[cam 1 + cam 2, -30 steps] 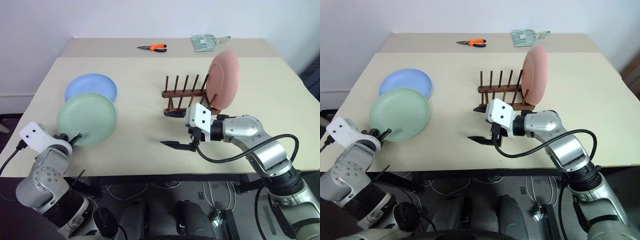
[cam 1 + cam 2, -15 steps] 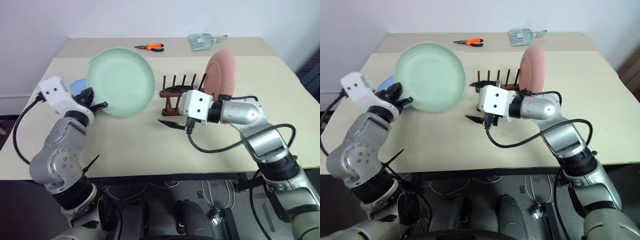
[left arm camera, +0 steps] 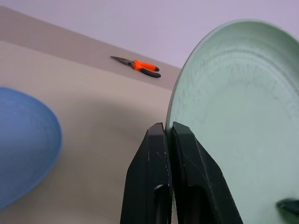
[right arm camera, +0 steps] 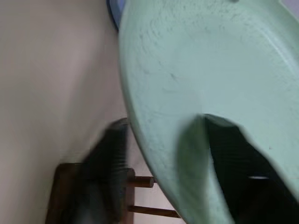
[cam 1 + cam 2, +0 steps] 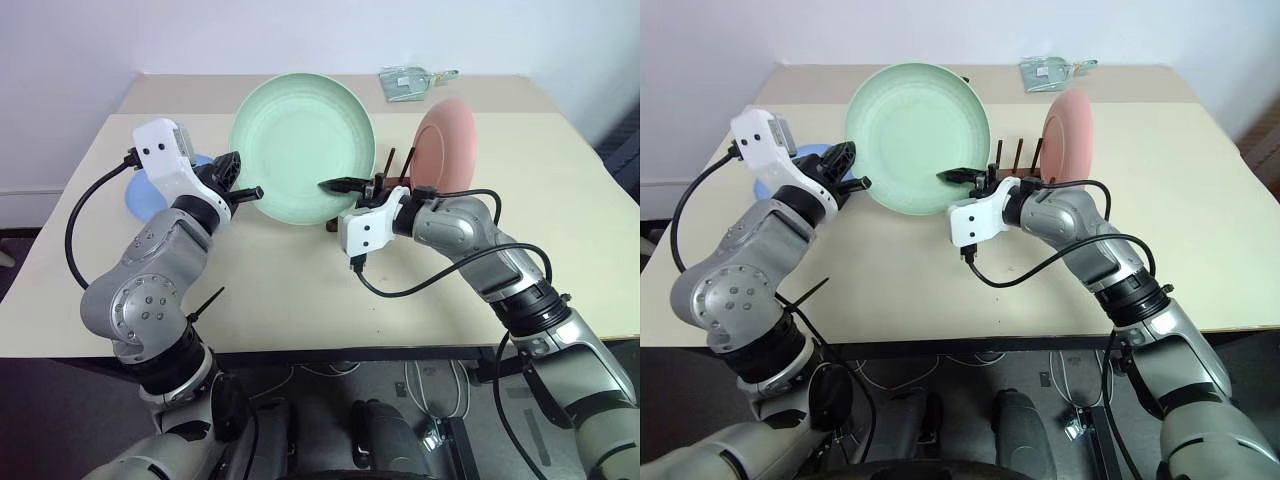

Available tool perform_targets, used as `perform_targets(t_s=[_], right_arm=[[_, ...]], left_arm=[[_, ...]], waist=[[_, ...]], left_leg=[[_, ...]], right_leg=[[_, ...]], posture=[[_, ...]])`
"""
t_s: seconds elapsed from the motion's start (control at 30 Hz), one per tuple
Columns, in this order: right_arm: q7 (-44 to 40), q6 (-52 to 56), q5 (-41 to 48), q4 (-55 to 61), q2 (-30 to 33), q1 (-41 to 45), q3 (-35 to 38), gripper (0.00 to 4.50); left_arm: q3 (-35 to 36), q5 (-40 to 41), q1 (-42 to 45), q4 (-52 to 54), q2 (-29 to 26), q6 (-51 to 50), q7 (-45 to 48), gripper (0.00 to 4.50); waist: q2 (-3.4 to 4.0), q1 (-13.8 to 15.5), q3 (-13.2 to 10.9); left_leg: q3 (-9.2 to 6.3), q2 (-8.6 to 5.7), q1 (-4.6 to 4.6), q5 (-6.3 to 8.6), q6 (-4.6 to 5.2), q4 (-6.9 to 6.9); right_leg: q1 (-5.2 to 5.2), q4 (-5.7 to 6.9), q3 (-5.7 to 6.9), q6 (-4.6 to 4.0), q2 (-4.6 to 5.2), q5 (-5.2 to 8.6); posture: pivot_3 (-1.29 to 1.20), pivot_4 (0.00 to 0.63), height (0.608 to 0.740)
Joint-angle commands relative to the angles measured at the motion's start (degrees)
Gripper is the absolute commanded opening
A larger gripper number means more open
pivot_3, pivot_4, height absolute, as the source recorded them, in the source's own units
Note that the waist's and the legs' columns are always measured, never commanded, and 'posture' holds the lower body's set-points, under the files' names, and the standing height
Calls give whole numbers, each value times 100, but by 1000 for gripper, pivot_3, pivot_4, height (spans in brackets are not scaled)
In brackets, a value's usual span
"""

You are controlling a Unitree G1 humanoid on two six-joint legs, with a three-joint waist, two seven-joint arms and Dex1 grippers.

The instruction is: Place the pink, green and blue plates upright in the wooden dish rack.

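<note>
With the green plate (image 5: 303,147) held upright in the air just in front of the rack (image 5: 1025,180), pinched at its rim by the left tool (image 3: 169,140) and straddled by the closing right tool (image 4: 177,154), the handover should finish before the left lets go.

A plate (image 5: 300,145) stood on edge in the air above the table (image 5: 560,240), between the two grippers. Behind it sat the rack (image 5: 1025,180), with another plate (image 5: 445,145) upright at its right end. A third plate (image 3: 23,144) lay flat at the left. Pliers (image 3: 140,67) and a dustpan (image 5: 407,83) lay at the far edge.
</note>
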State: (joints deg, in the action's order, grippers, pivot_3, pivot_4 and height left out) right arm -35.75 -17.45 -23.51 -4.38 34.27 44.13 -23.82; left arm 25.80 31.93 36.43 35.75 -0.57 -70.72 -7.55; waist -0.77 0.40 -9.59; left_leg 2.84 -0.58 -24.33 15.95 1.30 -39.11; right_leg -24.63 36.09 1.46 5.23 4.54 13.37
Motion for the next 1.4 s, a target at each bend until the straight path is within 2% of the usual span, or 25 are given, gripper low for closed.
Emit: perform_targets(t_s=[0.03, 0.07, 0.17, 0.27, 0.3, 0.33, 0.43, 0.53, 0.6, 0.63, 0.73, 0.9, 1.4], right_arm=[[269, -267, -165, 24, -42, 91, 210, 145], [327, -317, -219, 7, -51, 94, 242, 32], [475, -411, -335, -13, -56, 107, 341, 0], [569, -264, -85, 22, -83, 101, 643, 0], [559, -177, 64, 46, -106, 100, 765, 0], [438, 178, 581, 169, -223, 77, 1039, 0], [40, 1584, 2232, 672, -618, 34, 1833, 0], [271, 3864, 4205, 1186, -975, 244, 2997, 0], [583, 5083, 4982, 1308, -1049, 397, 3526, 0], [659, 5513, 5231, 1358, -1028, 428, 3663, 0], [1028, 6645, 6096, 1535, -1115, 454, 4105, 0], [1662, 7443, 6636, 1569, -1259, 491, 4393, 0], [1951, 7573, 7024, 1517, -1226, 632, 4404, 0]], left_arm=[[-30, 225, 105, 232, -51, -78, 21, 0], [5, 294, 111, 218, -14, -73, 26, 0], [436, 552, 414, 91, 209, 245, -174, 937], [1132, 399, 1007, -285, 33, 1211, -647, 2334], [1283, 307, 1102, -428, -93, 1414, -781, 2334], [1179, -5, 993, -601, -512, 1627, -666, 2334], [437, -641, 324, -957, -1634, 2006, -14, 2334], [-1049, -1092, -818, -875, -2490, 2812, 1340, 2334], [-1770, -1259, -1433, -754, -2780, 3458, 2123, 2334], [-2000, -1308, -1666, -719, -2843, 3738, 2396, 2334], [-2185, -655, -2150, -682, -2522, 3864, 3051, 2334], [-2533, -439, -2455, -531, -2615, 3832, 3716, 2334], [-2629, -571, -2859, -367, -2602, 3747, 3664, 2334]], waist=[[0, 0, 0], [0, 1, 0], [-6, 29, -4], [-23, 28, -15], [-23, 15, -15], [-20, -6, -14], [-12, -105, -14], [-13, -89, -14], [-13, -43, -14], [-12, -30, -14], [-10, -45, -14], [18, -148, -11], [28, -116, -11]], left_leg=[[0, 0, 0, 0, 0, 0], [0, 0, 1, 0, 0, 0], [-1, 0, 1, -1, -1, -2], [-7, 1, -1, -3, -4, -8], [-7, 1, -1, -3, -5, -7], [-6, 1, 2, -4, -6, -4], [2, 9, 15, -11, -17, 17], [0, 15, 16, -12, -17, 19], [0, 9, 15, -5, -10, 15], [-1, 4, 15, -1, -7, 14], [3, 3, 13, 14, -16, 21], [7, 4, -6, 15, 21, 39], [17, 5, -6, 18, 36, 32]], right_leg=[[1, 0, 2, 0, -1, 0], [1, 0, 3, 0, -2, 0], [3, 0, 5, 0, -2, 0], [5, 0, 12, 0, -2, 0], [5, 1, 13, 0, -2, 0], [5, 0, 13, 0, -3, 0], [5, 5, 12, -1, -13, 1], [10, 6, 20, -1, -11, 1], [16, 2, 21, -2, 9, 1], [17, 0, 21, -5, 20, 1], [5, -7, 23, -33, 37, 6], [-33, 4, 24, -29, 40, 3], [-28, 5, 26, -19, 33, -2]], posture=[[0, 150, 740], [0, 150, 740], [0, 150, 740], [0, 150, 740], [0, 150, 740], [0, 150, 740], [0, 150, 740], [0, 150, 740], [0, 150, 740], [0, 150, 740], [0, 150, 740], [0, 150, 740], [0, 150, 740]])
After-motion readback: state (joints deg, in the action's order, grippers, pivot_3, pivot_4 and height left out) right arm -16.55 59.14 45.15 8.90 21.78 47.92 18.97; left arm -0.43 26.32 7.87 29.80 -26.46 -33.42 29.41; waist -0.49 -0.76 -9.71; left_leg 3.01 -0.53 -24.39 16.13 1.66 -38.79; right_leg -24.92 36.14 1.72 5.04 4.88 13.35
